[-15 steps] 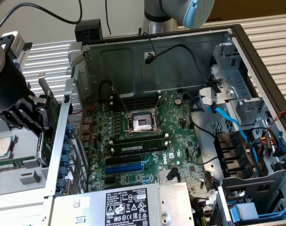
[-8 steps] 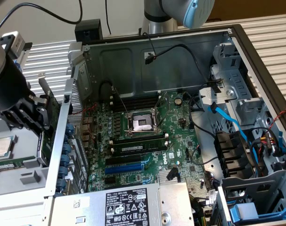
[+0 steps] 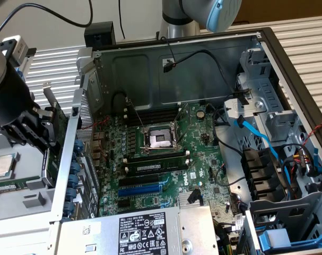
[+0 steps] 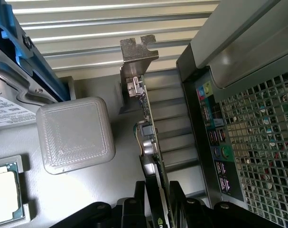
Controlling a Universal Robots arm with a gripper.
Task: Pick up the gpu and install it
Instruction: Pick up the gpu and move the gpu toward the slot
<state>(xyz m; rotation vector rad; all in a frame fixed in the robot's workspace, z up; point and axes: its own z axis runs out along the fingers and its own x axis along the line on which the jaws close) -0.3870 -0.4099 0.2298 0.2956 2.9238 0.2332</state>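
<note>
Claw grips the gpu edge-on, just outside the case's rear wall, with a narrow gap between.

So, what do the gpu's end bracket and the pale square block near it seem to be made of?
The gpu's bracket: probably bare sheet metal, dull grey, thin, with a bent tip. The square block: likely translucent plastic, milky, with rounded corners and a finely textured top.

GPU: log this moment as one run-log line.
tool: closed on gpu | gpu: held edge-on, bracket away from tool | place: outside case, exterior view's left | install: not yet seated
</note>
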